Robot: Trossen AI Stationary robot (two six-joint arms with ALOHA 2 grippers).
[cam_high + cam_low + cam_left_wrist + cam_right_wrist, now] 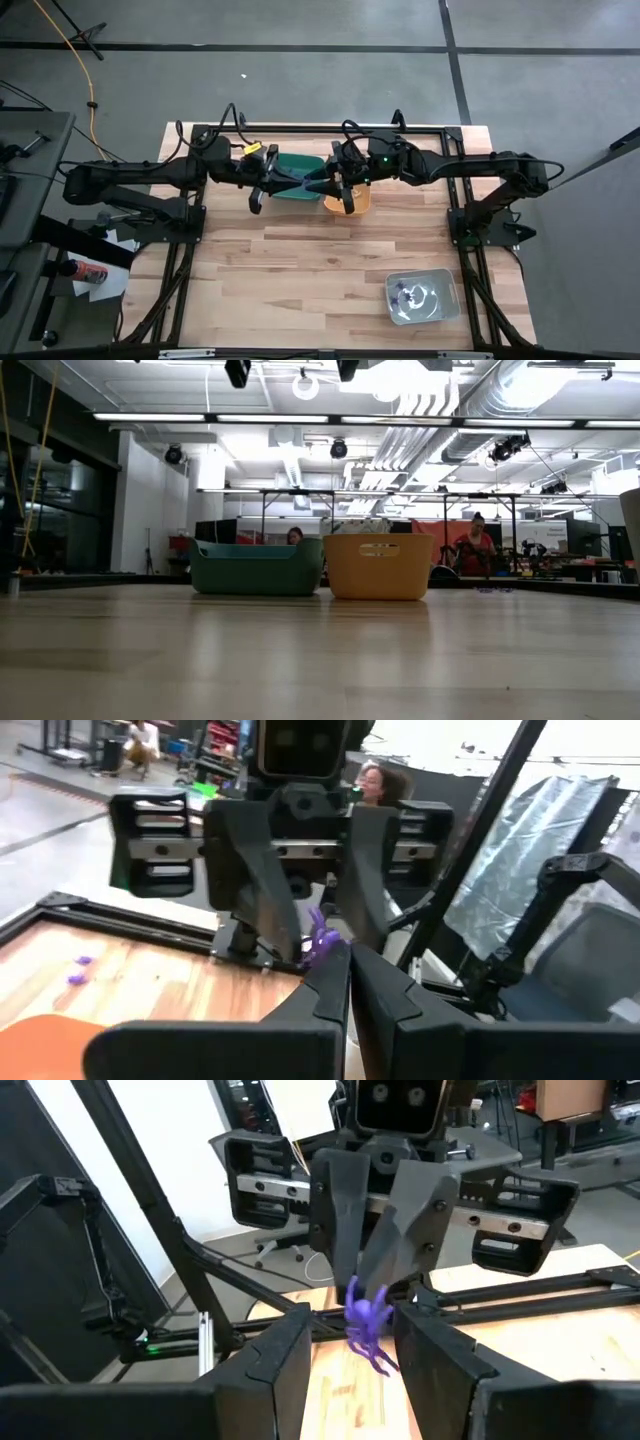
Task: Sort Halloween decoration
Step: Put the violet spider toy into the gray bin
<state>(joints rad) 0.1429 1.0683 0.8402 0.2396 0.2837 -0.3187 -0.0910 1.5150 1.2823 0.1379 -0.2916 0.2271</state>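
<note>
Above the green bin and orange bin my left claw pinches a purple spider trinket; my right claw, spread, waits opposite. I'd judge best: centre it over one bin before letting go.

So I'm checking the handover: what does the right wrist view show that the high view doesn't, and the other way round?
Only the right wrist view: a purple spider pinched in the left gripper, with the right gripper open on either side of it.
Only the high view: the green bin and orange bin under the grippers, and the grey bin nearer the front.
Both: the two grippers meeting tip to tip.
</note>
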